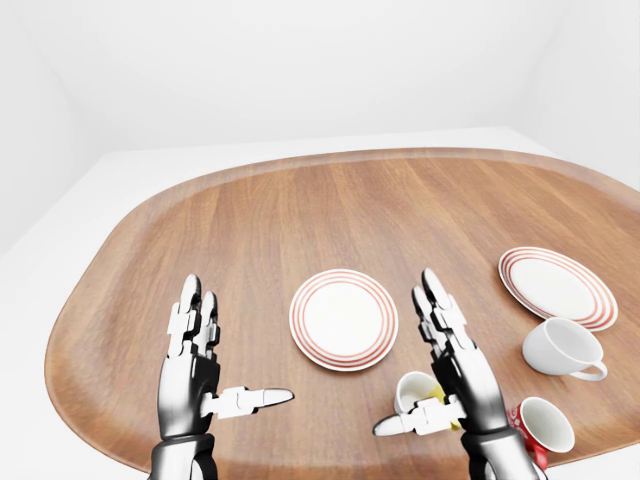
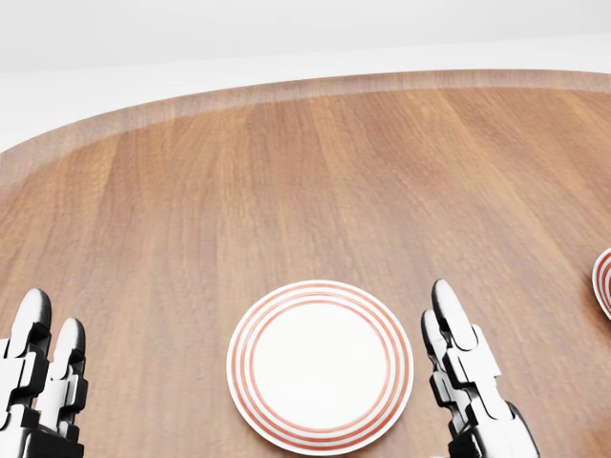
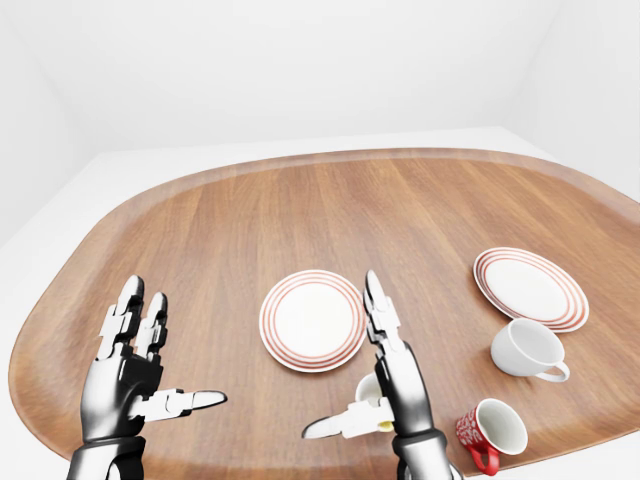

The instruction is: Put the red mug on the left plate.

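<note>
Two robot hands, both released and empty, above a wooden tabletop (image 1: 250,220).
Red mug (image 3: 490,430) lies at its bottom edge, right of right hand (image 3: 385,385); left hand (image 3: 130,375) flanks the left plate (image 3: 312,320).

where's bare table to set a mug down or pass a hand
The left plate is bare, and wood is open above it and to its left. It is crowded at bottom right: the yellow-handled mug, red mug, white mug and right plate.

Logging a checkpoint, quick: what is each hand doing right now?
Left hand: open, holding nothing.
Right hand: open, holding nothing, beside the yellow-handled mug.
</note>
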### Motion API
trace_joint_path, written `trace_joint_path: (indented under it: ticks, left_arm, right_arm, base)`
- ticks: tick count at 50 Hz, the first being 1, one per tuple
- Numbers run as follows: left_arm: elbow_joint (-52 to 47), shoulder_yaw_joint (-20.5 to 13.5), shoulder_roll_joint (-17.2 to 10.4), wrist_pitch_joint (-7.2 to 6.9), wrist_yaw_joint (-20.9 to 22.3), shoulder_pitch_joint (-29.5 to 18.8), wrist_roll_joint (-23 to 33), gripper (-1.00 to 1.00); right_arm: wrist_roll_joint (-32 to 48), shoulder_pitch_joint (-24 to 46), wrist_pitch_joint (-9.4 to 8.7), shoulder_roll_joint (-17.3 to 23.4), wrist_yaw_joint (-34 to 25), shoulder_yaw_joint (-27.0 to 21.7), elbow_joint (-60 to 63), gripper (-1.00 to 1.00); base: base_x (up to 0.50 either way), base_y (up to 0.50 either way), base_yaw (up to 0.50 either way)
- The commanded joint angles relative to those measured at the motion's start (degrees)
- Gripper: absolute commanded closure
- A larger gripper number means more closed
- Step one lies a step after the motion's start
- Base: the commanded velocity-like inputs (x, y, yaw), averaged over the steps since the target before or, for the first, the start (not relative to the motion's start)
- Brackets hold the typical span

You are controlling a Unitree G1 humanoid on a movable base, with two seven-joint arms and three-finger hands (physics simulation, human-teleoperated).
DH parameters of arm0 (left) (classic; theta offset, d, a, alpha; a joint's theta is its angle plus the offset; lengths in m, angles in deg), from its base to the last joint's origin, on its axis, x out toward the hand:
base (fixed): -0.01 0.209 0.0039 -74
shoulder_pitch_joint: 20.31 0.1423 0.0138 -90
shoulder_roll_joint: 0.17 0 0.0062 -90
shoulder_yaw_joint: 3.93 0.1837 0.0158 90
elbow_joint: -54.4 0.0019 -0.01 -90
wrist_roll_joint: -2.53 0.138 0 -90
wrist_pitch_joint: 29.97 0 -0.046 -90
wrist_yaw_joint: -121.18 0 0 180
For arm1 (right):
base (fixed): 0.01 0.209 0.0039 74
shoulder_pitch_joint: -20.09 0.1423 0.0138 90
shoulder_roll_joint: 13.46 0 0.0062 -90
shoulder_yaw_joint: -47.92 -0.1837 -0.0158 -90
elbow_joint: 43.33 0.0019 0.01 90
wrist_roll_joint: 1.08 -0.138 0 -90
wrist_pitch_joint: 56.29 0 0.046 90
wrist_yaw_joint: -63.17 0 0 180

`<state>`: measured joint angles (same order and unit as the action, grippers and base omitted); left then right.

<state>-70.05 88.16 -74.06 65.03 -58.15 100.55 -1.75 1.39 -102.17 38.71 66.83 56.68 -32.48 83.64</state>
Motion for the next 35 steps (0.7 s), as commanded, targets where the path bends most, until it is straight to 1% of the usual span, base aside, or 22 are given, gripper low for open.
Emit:
trace_joint_path:
  ticks: [1,2,4,5,6,7,12,23,32,35]
  left_arm:
    - [-0.1,0.1,0.0,0.0,0.1,0.1,0.0,-1.0]
    - [0.0,0.1,0.0,0.0,0.1,0.1,0.0,-1.0]
    - [-0.1,0.1,0.0,0.0,0.1,0.1,0.0,-1.0]
    - [-0.1,0.1,0.0,0.0,0.1,0.1,0.0,-1.0]
    - [-0.1,0.1,0.0,0.0,0.1,0.1,0.0,-1.0]
    - [0.0,0.2,0.0,0.0,0.0,0.1,0.1,-1.0]
    - [0.1,0.3,-0.1,0.0,-0.1,0.0,0.1,-1.0]
    - [0.0,0.3,-0.2,0.0,-0.2,-0.1,0.1,-1.0]
    - [0.1,0.2,-0.1,0.0,-0.2,-0.4,0.2,-1.0]
    - [0.2,0.2,-0.1,0.0,-0.2,-0.5,0.2,-1.0]
  right_arm:
    - [-0.5,0.7,0.0,-1.1,1.4,-1.0,-0.2,-1.0]
    - [-1.8,0.4,0.0,-1.0,1.0,-1.3,-0.4,-1.0]
    - [-1.7,0.4,0.0,-0.9,0.6,-1.4,-0.3,-1.0]
    - [0.3,0.4,0.0,-1.0,1.1,-1.2,0.1,-1.0]
    - [-0.3,0.3,0.0,-0.6,0.1,-0.8,-0.2,-1.0]
    - [2.0,0.2,0.0,-0.9,1.1,-0.8,0.0,-1.0]
    - [0.7,1.0,0.0,-0.8,1.0,-0.6,-1.2,-1.0]
    - [0.6,1.3,0.0,-1.0,1.7,-0.7,-1.2,-1.0]
    - [1.0,2.0,0.0,-0.9,1.2,-0.6,-1.0,-1.0]
    - [2.1,2.4,0.0,-0.8,0.9,0.0,-1.5,-1.0]
  base:
    - [0.0,0.0,0.0]
    - [0.0,0.0,0.0]
    - [0.0,0.0,0.0]
    - [0.0,0.0,0.0]
    - [0.06,0.5,0.0]
    - [0.06,0.5,0.0]
    - [0.22,0.41,0.0]
    - [0.02,0.01,0.0]
    - [0.0,0.0,0.0]
    - [0.49,-0.07,0.0]
